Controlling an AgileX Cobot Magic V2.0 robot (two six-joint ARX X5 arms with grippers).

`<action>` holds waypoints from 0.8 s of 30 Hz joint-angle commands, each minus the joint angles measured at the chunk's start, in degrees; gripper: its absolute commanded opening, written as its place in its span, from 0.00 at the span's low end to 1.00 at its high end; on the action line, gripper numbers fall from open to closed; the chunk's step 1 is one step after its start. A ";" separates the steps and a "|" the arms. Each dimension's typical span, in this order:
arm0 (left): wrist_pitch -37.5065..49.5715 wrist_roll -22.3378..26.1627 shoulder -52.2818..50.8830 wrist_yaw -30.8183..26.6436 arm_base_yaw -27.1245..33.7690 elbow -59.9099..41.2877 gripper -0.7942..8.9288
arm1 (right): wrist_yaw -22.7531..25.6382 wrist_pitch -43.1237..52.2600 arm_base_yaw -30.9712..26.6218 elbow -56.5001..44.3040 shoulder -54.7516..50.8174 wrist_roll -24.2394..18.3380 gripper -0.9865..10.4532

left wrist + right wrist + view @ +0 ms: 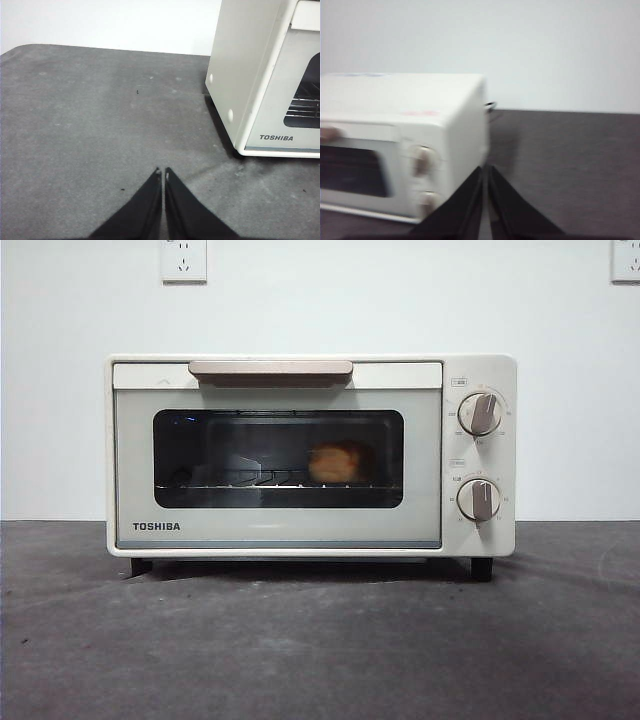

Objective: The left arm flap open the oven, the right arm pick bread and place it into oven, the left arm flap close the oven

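The cream-white oven (310,455) stands in the middle of the grey table with its door closed flat under the beige handle (270,370). Through the dark glass the golden bread (335,463) rests on the wire rack inside, right of centre. My left gripper (162,172) is shut and holds nothing, low over bare table off the oven's left front corner (260,100). My right gripper (485,169) is shut and holds nothing too, hovering off the oven's knob side (420,160). Neither gripper appears in the front view.
Two beige knobs (480,414) sit on the oven's right panel. A white wall with two sockets (184,260) stands behind. A thin black cable (491,106) trails behind the oven. Grey table surface (320,640) stretches in front.
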 commanded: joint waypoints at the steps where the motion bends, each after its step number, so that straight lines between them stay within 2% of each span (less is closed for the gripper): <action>1: -0.42 0.68 -0.09 -0.35 0.15 -1.18 0.10 | -0.33 5.40 -4.74 -8.96 -4.17 -2.89 0.10; 4: -0.39 0.68 -0.09 -0.35 0.15 -1.18 0.10 | -0.33 5.57 -7.85 -14.51 -8.20 -2.93 0.10; 8: -0.39 0.68 -0.09 -0.35 0.15 -1.18 0.10 | -0.35 5.25 -8.76 -19.08 -11.37 -3.56 0.10; 15: -0.39 0.68 -0.09 -0.35 0.15 -1.18 0.10 | -0.37 -1.57 -8.76 -18.99 -11.80 -5.46 0.10; 24: -0.39 0.68 -0.09 -0.35 0.15 -1.18 0.10 | -0.11 -0.81 -8.76 -18.99 -11.80 -5.27 0.10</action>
